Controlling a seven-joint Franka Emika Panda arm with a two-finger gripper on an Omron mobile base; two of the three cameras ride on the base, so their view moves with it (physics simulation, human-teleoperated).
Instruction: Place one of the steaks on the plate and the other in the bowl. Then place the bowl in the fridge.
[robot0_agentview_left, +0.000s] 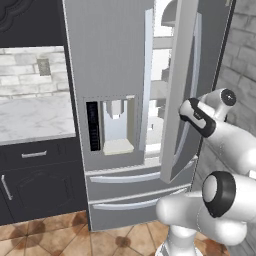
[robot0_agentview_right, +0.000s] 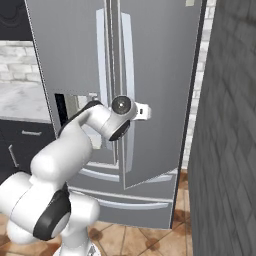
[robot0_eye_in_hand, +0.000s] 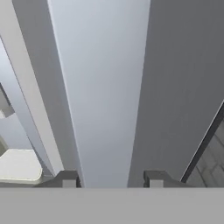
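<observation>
The fridge (robot0_agentview_left: 125, 75) fills the scene, its right door (robot0_agentview_left: 177, 100) swung partly ajar, white shelves showing in the gap. The gripper (robot0_eye_in_hand: 111, 177) sits at the door handle (robot0_eye_in_hand: 105, 87), jaws apart, one finger (robot0_eye_in_hand: 65, 178) at 7 o'clock and the other at 5 o'clock of the bar, not clamped. The step looks like opening the door: keep the bar centred between the fingers and pull along the hinge arc, wide enough for a bowl.
</observation>
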